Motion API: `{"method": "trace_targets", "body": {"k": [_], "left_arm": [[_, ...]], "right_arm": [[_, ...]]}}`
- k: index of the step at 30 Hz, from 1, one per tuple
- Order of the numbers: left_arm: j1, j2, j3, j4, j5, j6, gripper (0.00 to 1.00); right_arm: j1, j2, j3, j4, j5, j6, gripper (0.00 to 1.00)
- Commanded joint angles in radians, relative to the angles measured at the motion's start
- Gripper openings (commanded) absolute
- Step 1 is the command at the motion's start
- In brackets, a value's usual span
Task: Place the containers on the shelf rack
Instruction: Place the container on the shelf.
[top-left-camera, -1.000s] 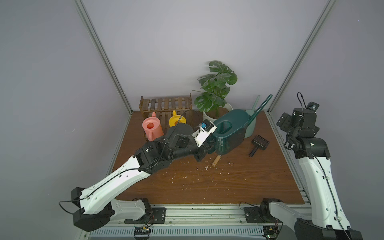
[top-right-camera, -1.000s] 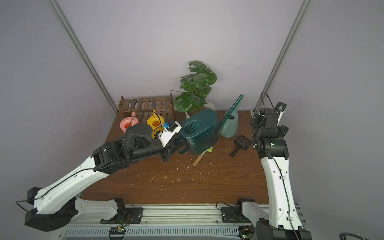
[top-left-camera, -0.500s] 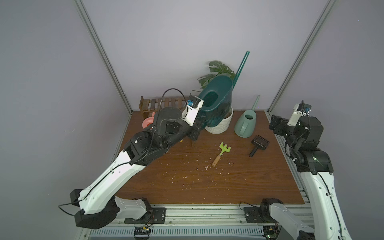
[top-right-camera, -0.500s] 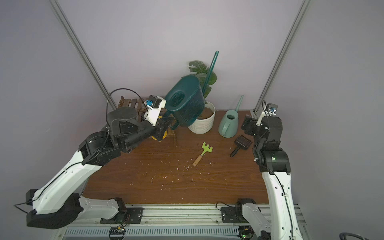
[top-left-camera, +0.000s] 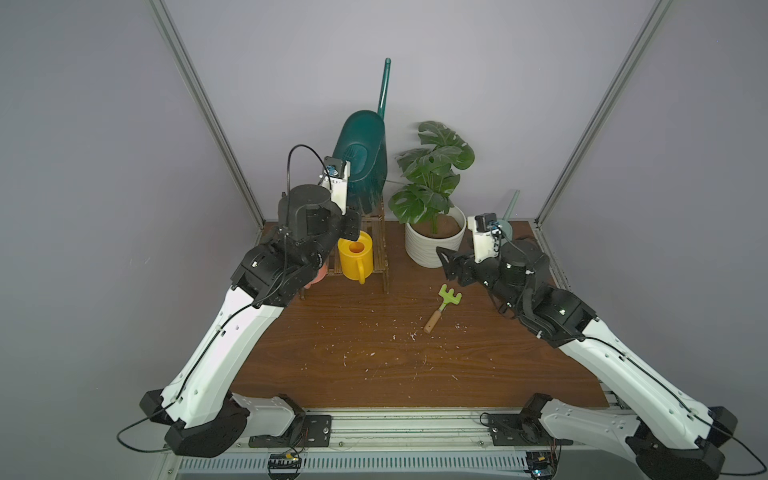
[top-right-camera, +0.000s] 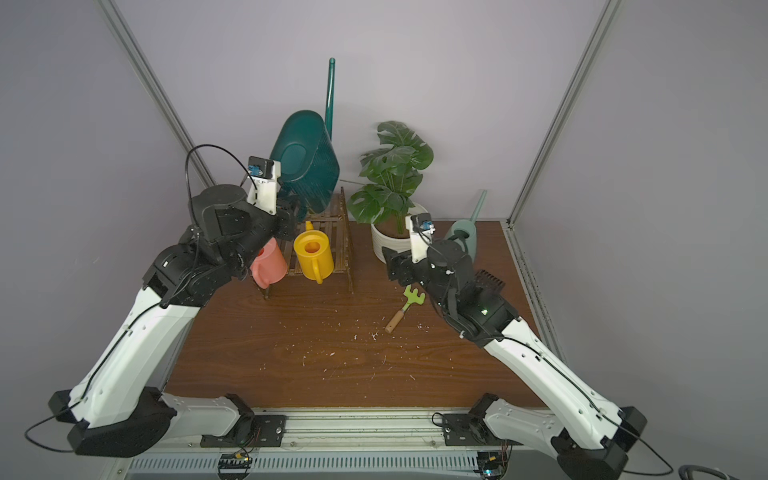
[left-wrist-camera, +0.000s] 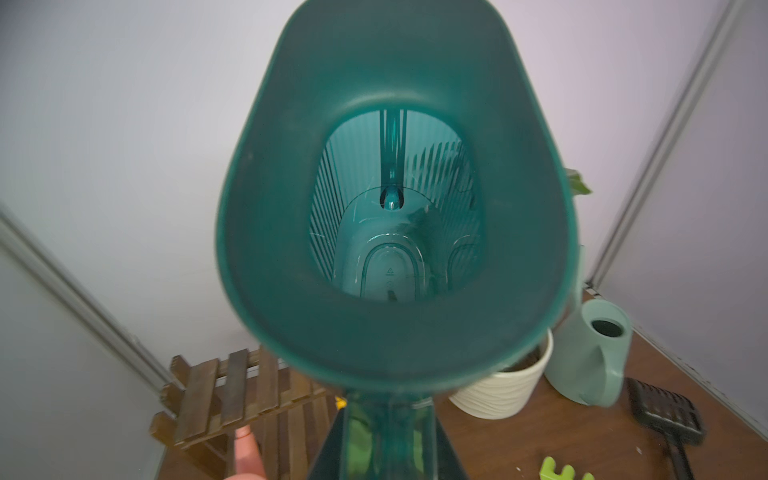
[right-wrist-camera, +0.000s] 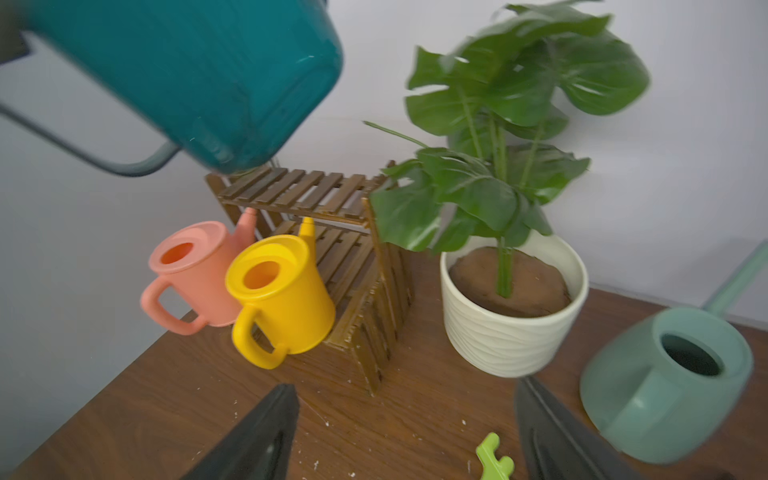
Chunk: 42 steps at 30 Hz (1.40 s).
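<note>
L gripper (left-wrist-camera: 388, 440) was clenched on the handle of the dark teal can (top-left-camera: 363, 158). It hung tilted over the top tier of the rack (right-wrist-camera: 299, 189), toward its right end. Its base was still well above the slats. The pink can (right-wrist-camera: 199, 274) & yellow can (right-wrist-camera: 286, 299) sat on the lower tier.

Step in hand, I'd say: setting teal down. Next calls for levelling it upright, lowering, then letting go.

R gripper (right-wrist-camera: 407, 436), jaws apart & empty, hovered near the white pot (top-left-camera: 432, 249). The mint can (right-wrist-camera: 665, 374) stood far right on the table (top-left-camera: 374, 353).
</note>
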Motion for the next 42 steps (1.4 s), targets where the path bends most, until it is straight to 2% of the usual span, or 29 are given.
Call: {"method": "trace_targets", "body": {"k": [1, 8, 16, 19, 36, 42], "left_arm": [[0.097, -0.024, 0.011, 0.094, 0.001, 0.001, 0.0], [0.211, -0.019, -0.053, 0.059, 0.018, -0.008, 0.0], [0.341, 0.031, -0.03, -0.013, 0.156, -0.055, 0.0], [0.36, 0.065, -0.004, -0.047, 0.188, -0.063, 0.0], [0.396, 0.195, 0.148, -0.104, 0.174, -0.093, 0.01], [0.409, 0.224, 0.174, -0.134, 0.197, -0.118, 0.01]], "right_arm": [[0.114, 0.06, 0.054, 0.075, 0.153, -0.064, 0.85], [0.276, 0.201, 0.124, 0.131, 0.225, -0.105, 0.88], [0.308, 0.257, 0.13, 0.144, 0.243, -0.097, 0.9], [0.309, 0.26, 0.122, 0.144, 0.249, -0.089, 0.9], [0.309, 0.253, 0.096, 0.157, 0.286, -0.081, 0.92], [0.309, 0.315, 0.15, 0.212, 0.278, -0.125, 0.92]]}}
